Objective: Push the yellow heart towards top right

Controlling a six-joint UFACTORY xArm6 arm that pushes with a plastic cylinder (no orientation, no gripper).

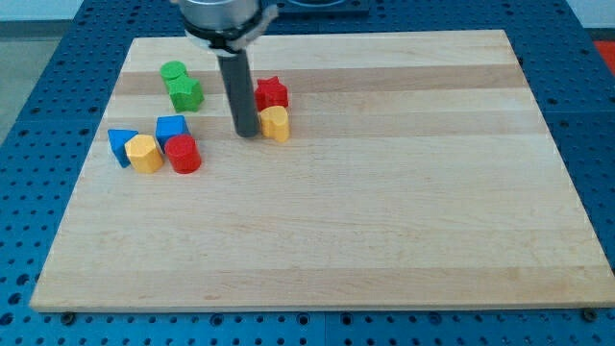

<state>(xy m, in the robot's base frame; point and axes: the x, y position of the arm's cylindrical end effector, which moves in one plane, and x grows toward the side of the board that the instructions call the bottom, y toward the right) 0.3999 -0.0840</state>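
Resting on the pale wooden counter (384,211), my tip (247,133) touches the glossy yellow heart (276,123) below the red star (271,93); no gripper shows.

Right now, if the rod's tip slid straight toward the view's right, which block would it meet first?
My tip sits just left of the yellow heart-shaped block, seemingly touching or nearly so, which would be met first. The red star-shaped block lies just above that line, though depth is hard to judge.

You won't find any text, label, brand, number or sign to read anywhere on the surface (384,240) or blocks
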